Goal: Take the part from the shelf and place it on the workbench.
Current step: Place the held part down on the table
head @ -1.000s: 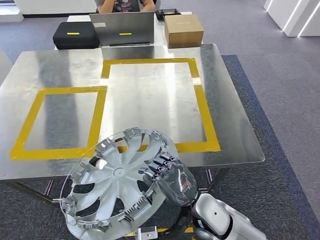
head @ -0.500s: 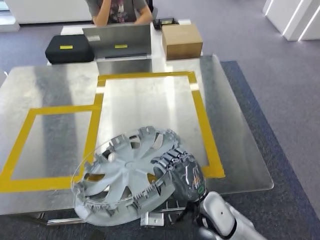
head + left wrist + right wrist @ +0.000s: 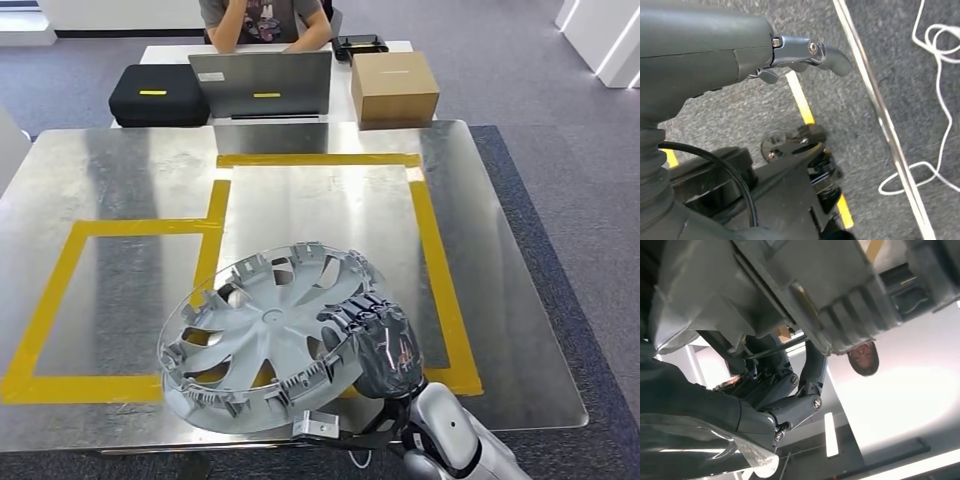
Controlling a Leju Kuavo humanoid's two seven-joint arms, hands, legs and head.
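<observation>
Hubcap [image 3: 260, 335], tilted over my workbench's [image 3: 498, 290] near edge, sits left of my right hand [image 3: 377, 345] gripping its rim; my left hand [image 3: 806, 52] hangs empty, fingers loosely apart.

part [image 3: 264, 340] over workbench [image 3: 498, 290] near edge, laptop [image 3: 260, 85], box [image 3: 395, 88] behind

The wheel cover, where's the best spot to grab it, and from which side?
Probably the rim, from the side nearest the robot. The wheel cover is a wide, thin disc with open gaps between its spokes, so fingers can hook through a gap at the edge. That is how the right hand holds it now, by the rim on the robot's right, over the workbench.
</observation>
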